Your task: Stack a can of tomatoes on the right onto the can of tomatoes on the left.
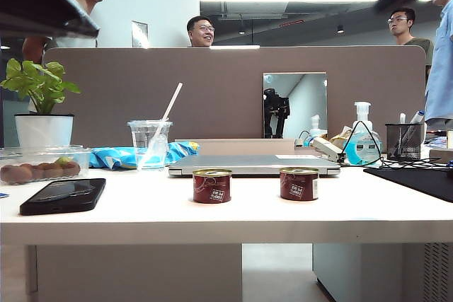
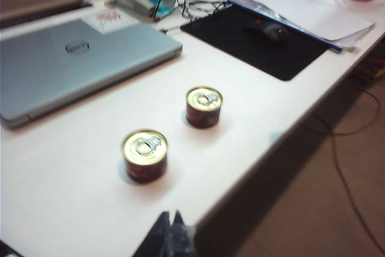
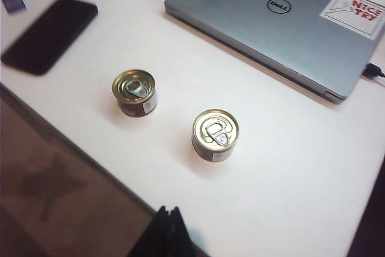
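Note:
Two short red cans of tomatoes with gold pull-tab lids stand apart on the white table [image 1: 141,210], in front of the laptop. The left can [image 1: 212,186] [image 2: 144,156] [image 3: 134,91] is nearer the phone. The right can [image 1: 299,184] [image 2: 204,107] [image 3: 215,135] is nearer the mouse pad. My left gripper [image 2: 170,215] is shut and empty, hovering over the table's front edge short of the left can. My right gripper [image 3: 168,209] is also shut and empty, above the front edge short of the right can. In the exterior view both arms are only dark blurs at the top corners.
A closed silver laptop [image 1: 255,165] lies behind the cans. A black phone [image 1: 64,196] lies at the left, with a fruit box [image 1: 39,164], a plant pot [image 1: 44,129] and a cup with a straw [image 1: 150,143]. A black mouse pad [image 2: 264,40] with a mouse lies at the right.

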{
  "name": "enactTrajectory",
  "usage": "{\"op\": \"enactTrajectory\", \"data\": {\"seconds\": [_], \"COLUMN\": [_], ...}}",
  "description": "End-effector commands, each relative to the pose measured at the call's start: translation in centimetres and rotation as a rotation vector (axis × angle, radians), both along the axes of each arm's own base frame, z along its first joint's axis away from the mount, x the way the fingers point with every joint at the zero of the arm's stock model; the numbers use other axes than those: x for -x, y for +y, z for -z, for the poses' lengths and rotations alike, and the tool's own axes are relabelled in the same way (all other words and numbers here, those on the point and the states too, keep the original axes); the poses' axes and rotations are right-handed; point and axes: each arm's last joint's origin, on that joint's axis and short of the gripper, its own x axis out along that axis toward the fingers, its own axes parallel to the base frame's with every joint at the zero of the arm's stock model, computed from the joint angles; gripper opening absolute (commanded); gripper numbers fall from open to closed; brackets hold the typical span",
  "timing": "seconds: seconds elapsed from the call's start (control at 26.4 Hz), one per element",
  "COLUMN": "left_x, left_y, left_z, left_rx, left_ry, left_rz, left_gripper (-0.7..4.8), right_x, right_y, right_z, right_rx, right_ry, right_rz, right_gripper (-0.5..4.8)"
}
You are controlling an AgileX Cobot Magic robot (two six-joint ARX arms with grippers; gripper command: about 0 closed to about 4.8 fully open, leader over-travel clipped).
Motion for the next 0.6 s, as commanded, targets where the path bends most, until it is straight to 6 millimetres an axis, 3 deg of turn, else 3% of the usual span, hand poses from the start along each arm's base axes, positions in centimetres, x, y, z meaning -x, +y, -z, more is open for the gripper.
{"op": "enactTrajectory", "data": {"seconds": [0.04,0.19,0.34,0.45,0.49,0.6], "left_x": [-0.2,-0.2,0.0,0.0,-0.1,-0.1], "left_y": [0.1,0.2,0.3,0.3,0.3,0.3], "left_z": [-0.3,0.0,0.7,0.7,0.7,0.6], "left_rx": [-0.001,-0.019,-0.055,-0.054,-0.054,-0.055], "left_ry": [-0.028,-0.005,0.065,0.063,0.062,0.061], "left_rz": [-0.047,-0.073,-0.072,-0.072,-0.072,-0.077], "left_gripper": [-0.04,-0.04,-0.04,-0.04,-0.04,-0.04], "right_x": [-2.1,-5.2,-9.3,-11.4,-12.7,-14.6], "right_y": [1.8,3.3,4.9,5.9,6.4,7.3], "right_z": [0.8,2.9,6.2,7.6,8.4,9.2], "right_rx": [0.066,0.098,0.116,0.134,0.148,0.159], "right_ry": [-0.048,-0.046,-0.005,0.042,0.071,0.09], "right_rz": [-0.008,-0.033,-0.033,-0.039,-0.038,-0.036], "right_gripper": [1.36,2.05,2.86,3.3,3.73,4.04]}}
